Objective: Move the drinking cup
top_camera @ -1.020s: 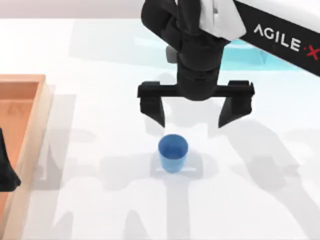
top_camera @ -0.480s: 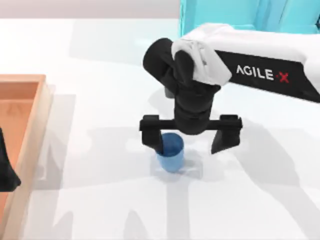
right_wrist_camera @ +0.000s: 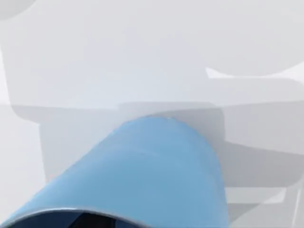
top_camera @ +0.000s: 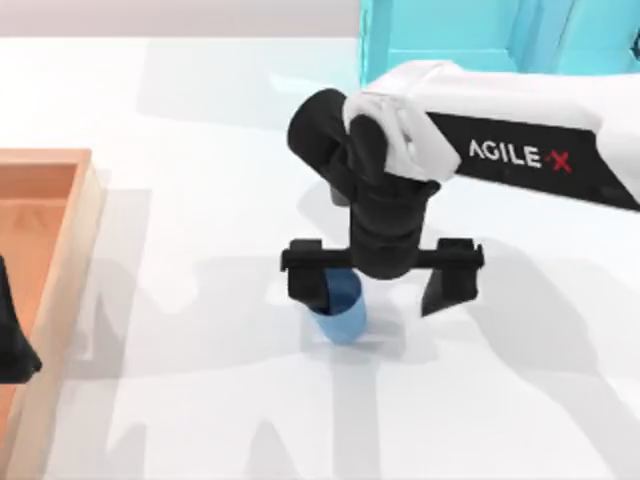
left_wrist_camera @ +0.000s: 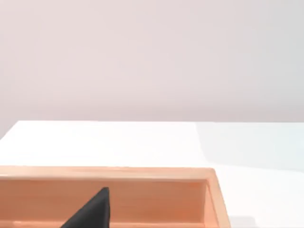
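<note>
Right gripper (top_camera: 382, 288) hangs low over the cup (top_camera: 340, 312) — jaws spread wide, gripping nothing, one finger (top_camera: 310, 285) inside the rim.

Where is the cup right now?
In the top view, the cup stands on the table near its middle, beneath the open right gripper, nearer one finger, right of the wooden tray.

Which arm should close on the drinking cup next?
Right. The right claw hangs open over the drinking cup, one finger at its rim. The left claw sits parked by the wooden tray, far off.
</note>
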Available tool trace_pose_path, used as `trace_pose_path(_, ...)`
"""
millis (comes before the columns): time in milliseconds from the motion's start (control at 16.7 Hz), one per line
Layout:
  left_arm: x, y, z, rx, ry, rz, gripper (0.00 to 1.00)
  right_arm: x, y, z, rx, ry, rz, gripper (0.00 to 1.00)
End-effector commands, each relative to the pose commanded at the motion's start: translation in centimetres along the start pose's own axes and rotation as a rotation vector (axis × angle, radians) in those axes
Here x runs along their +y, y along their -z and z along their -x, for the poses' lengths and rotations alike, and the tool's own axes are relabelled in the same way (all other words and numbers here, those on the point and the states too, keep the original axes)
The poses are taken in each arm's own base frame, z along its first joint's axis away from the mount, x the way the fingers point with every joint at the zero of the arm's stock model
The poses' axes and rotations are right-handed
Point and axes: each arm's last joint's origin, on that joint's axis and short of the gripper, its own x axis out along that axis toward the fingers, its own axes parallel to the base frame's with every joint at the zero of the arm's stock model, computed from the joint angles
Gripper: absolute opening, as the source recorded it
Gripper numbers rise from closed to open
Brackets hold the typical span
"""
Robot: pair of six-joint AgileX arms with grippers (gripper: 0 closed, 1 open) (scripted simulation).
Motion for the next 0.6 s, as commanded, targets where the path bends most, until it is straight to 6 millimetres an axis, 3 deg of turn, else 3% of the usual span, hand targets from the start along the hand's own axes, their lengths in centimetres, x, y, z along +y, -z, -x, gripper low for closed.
trace_pose_path(600,0.00,0.00,0.00,0.000,0.000,0.000,1.00,0.00,0.00,0.00,0.000,0.000,0.000,0.10)
